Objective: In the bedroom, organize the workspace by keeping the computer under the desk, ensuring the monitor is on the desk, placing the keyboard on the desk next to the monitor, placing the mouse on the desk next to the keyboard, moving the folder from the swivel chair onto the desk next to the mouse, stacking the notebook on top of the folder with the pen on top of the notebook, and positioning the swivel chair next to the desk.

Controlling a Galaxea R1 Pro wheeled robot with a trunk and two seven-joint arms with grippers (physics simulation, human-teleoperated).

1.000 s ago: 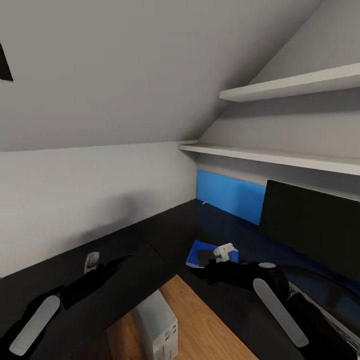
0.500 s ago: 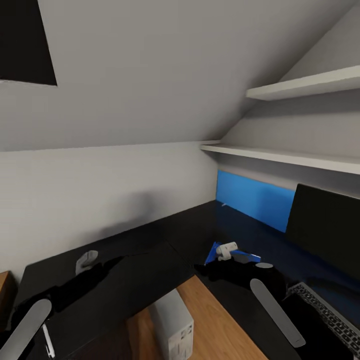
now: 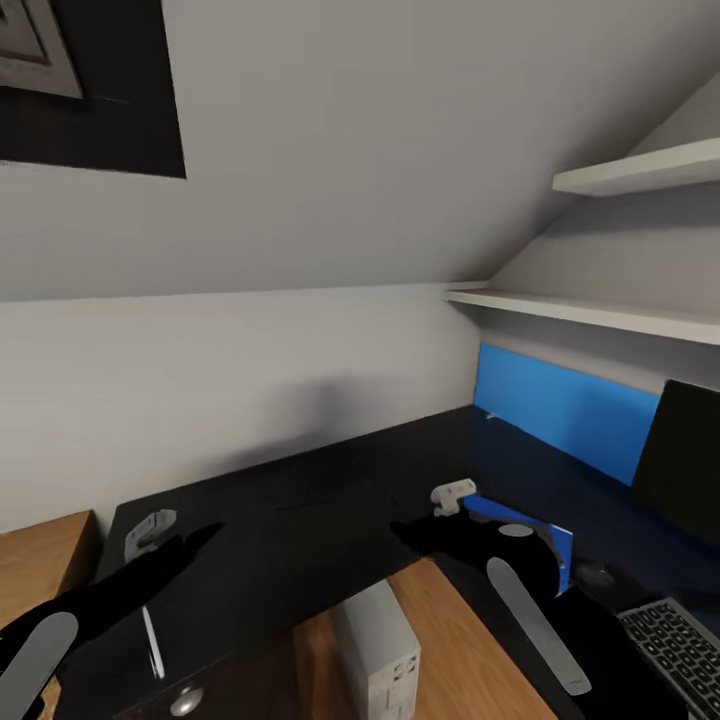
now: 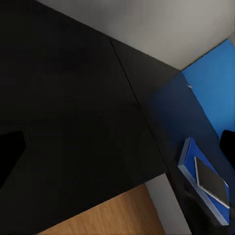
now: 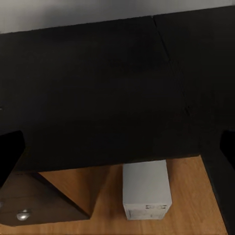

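The black desk (image 3: pixel 300 510) wraps the corner, with its blue back panel (image 3: pixel 560 410) at the right. The pale computer (image 3: pixel 380 660) stands on the wood floor under it, also in the right wrist view as the computer (image 5: pixel 146 191). At the right edge are the monitor (image 3: pixel 688 480) and the keyboard (image 3: pixel 682 648). The blue folder (image 4: pixel 192 171) lies on the desk with a dark notebook (image 4: pixel 210 178) on it; my right arm partly hides the folder (image 3: pixel 545 535). A thin white pen (image 3: pixel 152 640) lies under my left arm. Left gripper (image 4: pixel 117 152) and right gripper (image 5: pixel 117 147) hover open over the desktop. The swivel chair is out of view.
White wall shelves (image 3: pixel 590 312) run above the desk's right wing under the sloped ceiling. A light-wood unit (image 3: pixel 40 550) stands at the desk's left end. A small silver knob (image 5: pixel 22 214) shows on a dark unit below the desk edge.
The camera has swung left, so the desk, the monitor and the folder slid right in the picture. The pen and the wood unit came into view. Both grippers stay open.
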